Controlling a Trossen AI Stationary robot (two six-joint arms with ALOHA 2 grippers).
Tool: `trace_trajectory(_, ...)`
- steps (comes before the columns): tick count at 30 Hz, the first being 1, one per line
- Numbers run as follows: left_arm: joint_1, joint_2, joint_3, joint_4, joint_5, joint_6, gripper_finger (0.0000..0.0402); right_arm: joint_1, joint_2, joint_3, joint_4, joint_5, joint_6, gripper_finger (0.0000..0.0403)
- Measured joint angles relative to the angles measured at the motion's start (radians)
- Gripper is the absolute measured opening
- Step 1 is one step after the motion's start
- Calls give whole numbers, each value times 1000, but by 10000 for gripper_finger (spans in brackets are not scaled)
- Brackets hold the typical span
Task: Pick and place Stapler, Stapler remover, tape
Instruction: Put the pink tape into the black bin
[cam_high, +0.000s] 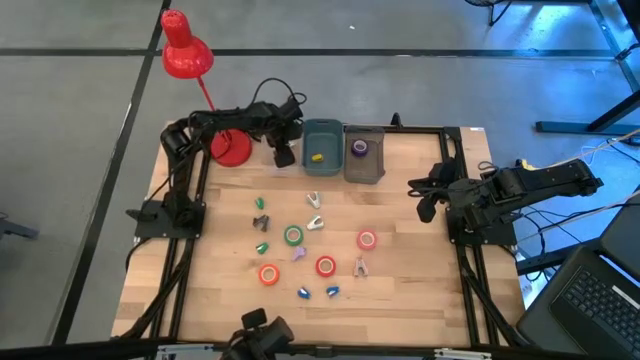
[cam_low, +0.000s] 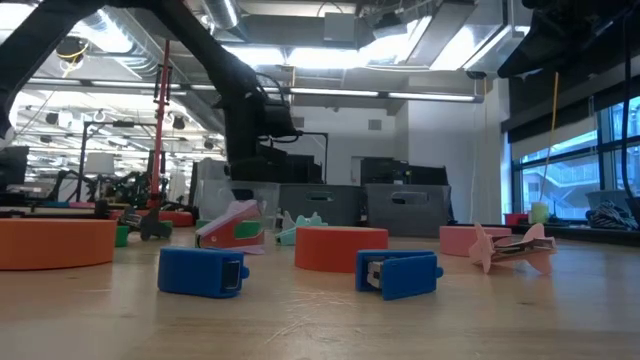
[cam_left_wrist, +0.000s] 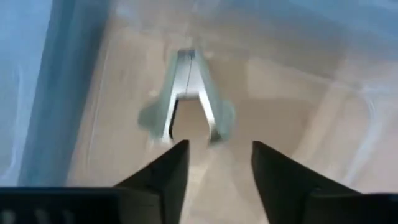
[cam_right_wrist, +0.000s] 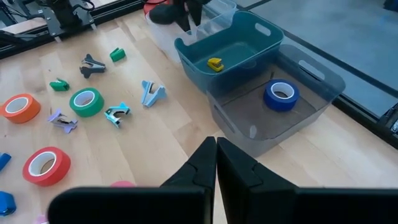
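Left jaws: apart, holding nothing, hanging over the clear bin (cam_left_wrist: 298, 124) at the back of the worktop (cam_high: 420, 290), next to the teal bin (cam_high: 322, 135). A pale staple remover (cam_left_wrist: 186, 99) lies on that bin's floor, clear of my fingertips (cam_left_wrist: 171, 165). Right jaws: clenched, empty, parked at the right edge.

Still on the worktop: green tape roll (cam_high: 293, 236), red rolls (cam_high: 325, 266) (cam_high: 268, 274) (cam_high: 367, 239), more staple removers (cam_high: 314, 200) (cam_high: 360, 266), blue staplers (cam_high: 304, 293) (cam_high: 332, 291).

My read on handling:
- Removers: light, stiff plastic, probably sprung. Pinch across the narrow hinge end; the splayed wings would likely slip or fold.
- Rolls: light, rigid, smooth-sided. Grip across the outside, or one finger in the core.
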Motion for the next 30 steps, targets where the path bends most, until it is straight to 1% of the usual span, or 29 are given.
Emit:
trace_trajectory(2, 0, -25, -1, -19, 0, -13, 194, 0, 0, 0, 0, -15, 0, 16)
trace_trajectory(4, 0, -62, -1, -35, 0, -28, 205, 0, 0, 0, -4, -17, 0, 16)
trace_trajectory(9, -14, -189, -1, -44, 7, -80, 207, 0, 0, 0, -16, -16, 0, 16)
trace_trajectory(12, -37, -284, -1, -58, 63, -159, 204, 0, 0, 0, -16, -16, 5, 16)
trace_trajectory(17, -118, -450, -39, -63, 217, -300, 200, 0, 0, 0, -12, -34, 60, 16)
trace_trajectory(19, -170, -512, -63, -79, 241, -339, 200, 0, 0, 0, -6, -85, 76, 16)
trace_trajectory(21, -233, -575, -100, -81, 241, -380, 200, 0, 5, 0, 22, -161, 73, 16)
trace_trajectory(24, -336, -668, -171, -76, 240, -460, 200, 0, 22, 0, 118, -284, 33, 16)
trace_trajectory(27, -449, -749, -248, -41, 238, -557, 200, 0, 63, 0, 221, -396, 26, 16)
trace_trajectory(30, -554, -818, -320, 29, 206, -668, 200, 1, 136, 0, 233, -514, 13, 16)
